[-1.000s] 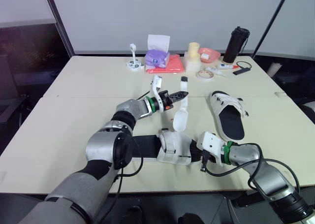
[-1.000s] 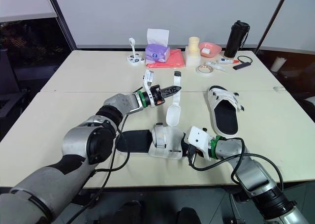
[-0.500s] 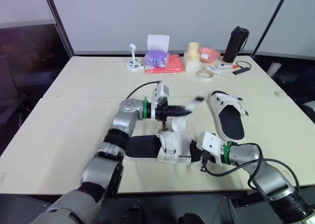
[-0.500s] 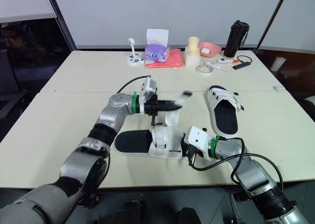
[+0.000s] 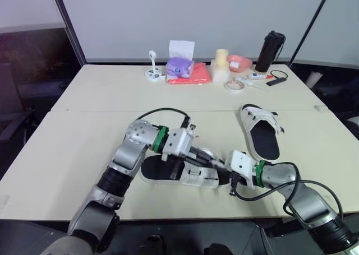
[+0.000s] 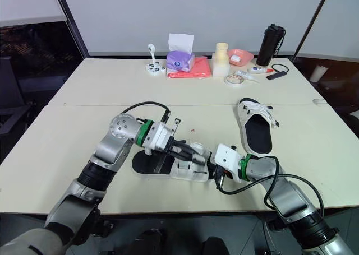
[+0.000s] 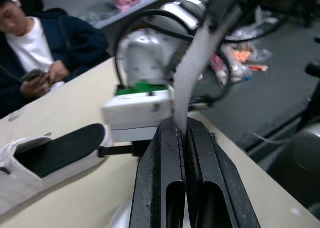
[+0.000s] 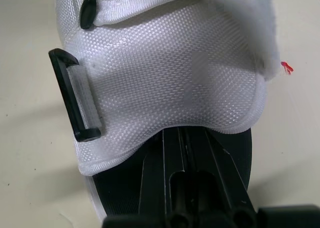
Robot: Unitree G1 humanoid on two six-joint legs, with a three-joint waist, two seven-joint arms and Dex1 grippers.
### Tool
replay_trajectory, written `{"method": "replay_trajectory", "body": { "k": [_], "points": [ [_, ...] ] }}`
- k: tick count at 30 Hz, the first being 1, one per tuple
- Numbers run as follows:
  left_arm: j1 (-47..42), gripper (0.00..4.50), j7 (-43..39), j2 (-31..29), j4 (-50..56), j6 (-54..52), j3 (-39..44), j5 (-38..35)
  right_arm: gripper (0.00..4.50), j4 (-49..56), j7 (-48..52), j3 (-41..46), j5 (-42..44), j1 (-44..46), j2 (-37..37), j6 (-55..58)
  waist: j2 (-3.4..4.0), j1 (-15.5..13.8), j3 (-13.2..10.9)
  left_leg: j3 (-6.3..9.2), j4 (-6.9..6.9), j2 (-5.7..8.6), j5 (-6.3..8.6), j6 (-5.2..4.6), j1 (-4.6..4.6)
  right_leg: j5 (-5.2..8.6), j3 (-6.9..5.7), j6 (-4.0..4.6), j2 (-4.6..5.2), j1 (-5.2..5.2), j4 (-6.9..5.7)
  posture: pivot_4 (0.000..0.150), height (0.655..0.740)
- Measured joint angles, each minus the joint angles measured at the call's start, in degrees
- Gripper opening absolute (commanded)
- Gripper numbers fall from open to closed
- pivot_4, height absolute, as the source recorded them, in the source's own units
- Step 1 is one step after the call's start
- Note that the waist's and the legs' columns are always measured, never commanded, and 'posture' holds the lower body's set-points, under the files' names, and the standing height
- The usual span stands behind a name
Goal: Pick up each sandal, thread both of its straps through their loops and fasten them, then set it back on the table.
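Pins the white mesh sandal with black sole (image 5: 193, 175) near the tabletop's (image 5: 84, 131) front edge, right arm low, right gripper (image 8: 186, 138) clamped on its end. Bends left arm over it, left gripper (image 7: 180, 125) pinching its white fabric strap (image 7: 200, 62). Beyond, toward the right edge, second white strapped sandal (image 5: 261, 131)

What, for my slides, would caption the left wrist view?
Left pincer shut on a white sandal strap, second sandal lying on the table beyond.

A purple tissue box (image 5: 180, 67), a tape roll (image 5: 233, 85) and a black flask (image 5: 270, 51) stand in a loose row
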State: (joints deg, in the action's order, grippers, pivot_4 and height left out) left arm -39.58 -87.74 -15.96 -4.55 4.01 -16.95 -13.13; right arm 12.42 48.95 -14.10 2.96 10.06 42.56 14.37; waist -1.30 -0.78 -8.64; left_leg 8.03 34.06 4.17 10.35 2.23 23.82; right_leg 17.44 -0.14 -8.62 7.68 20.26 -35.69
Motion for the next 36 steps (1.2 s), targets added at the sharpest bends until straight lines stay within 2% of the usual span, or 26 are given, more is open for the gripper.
{"method": "replay_trajectory", "body": {
  "k": [10,13,20,26,29,32,36],
  "points": [
    [4.0,0.11,-0.9,-2.1,5.4,3.3,-5.9,0.0,0.0,-0.4,2.5,-0.6,-1.5,1.7,0.3,-0.2,0.04,0.1,0.0,0.03,-0.07,-0.01,0.03,-0.05,0.0,0.01,0.0,0.03,-0.01,-0.06,0.25,0.15,0.74],
    [5.3,0.92,-0.9,-2.7,6.2,3.2,-7.6,0.0,0.0,-0.8,3.0,-0.9,-1.6,2.2,0.3,-0.3,0.08,0.1,0.0,0.03,-0.1,-0.01,0.04,-0.06,0.0,0.02,0.0,0.04,0.0,-0.06,0.26,0.15,0.74],
    [5.9,4.47,-1.0,-4.8,8.4,3.1,-9.6,-0.1,0.0,-1.0,3.3,-0.9,-2.1,2.4,0.3,-0.3,0.17,0.1,0.1,0.03,-0.1,-0.04,0.04,-0.05,-0.05,0.1,0.0,0.19,-0.01,-0.09,0.26,0.15,0.74],
    [3.7,4.47,1.6,-3.7,9.1,1.4,-8.8,-1.4,0.0,-1.4,3.7,-0.9,-2.1,2.7,0.3,-0.4,0.15,0.0,0.1,0.07,-0.09,-0.04,0.03,-0.06,-0.05,0.11,0.01,0.19,0.0,-0.09,0.26,0.15,0.74],
    [-1.9,4.47,8.3,-0.8,7.0,-2.7,-4.1,-2.6,0.0,-1.9,4.1,-1.1,-2.2,3.3,0.3,-0.5,0.14,0.1,0.1,0.08,-0.07,-0.03,0.03,-0.07,-0.07,0.13,0.01,0.12,-0.01,-0.12,0.26,0.15,0.74],
    [-7.6,4.47,18.5,1.5,2.4,-8.2,2.2,-3.6,0.0,-2.2,4.3,-1.3,-2.2,3.7,0.0,-0.7,0.15,0.1,0.1,0.08,-0.09,0.03,0.03,-0.07,-0.13,0.14,0.0,0.0,-0.04,-0.13,0.24,0.15,0.74],
    [-9.9,4.47,26.5,-0.5,-3.4,-12.6,9.5,-4.0,0.0,-2.6,4.4,-1.6,-2.2,4.0,-0.7,-1.0,0.18,0.4,0.1,0.03,-0.19,0.06,0.03,-0.07,-0.27,0.03,0.0,-0.17,-0.05,-0.17,0.19,0.15,0.74]
  ]
}}
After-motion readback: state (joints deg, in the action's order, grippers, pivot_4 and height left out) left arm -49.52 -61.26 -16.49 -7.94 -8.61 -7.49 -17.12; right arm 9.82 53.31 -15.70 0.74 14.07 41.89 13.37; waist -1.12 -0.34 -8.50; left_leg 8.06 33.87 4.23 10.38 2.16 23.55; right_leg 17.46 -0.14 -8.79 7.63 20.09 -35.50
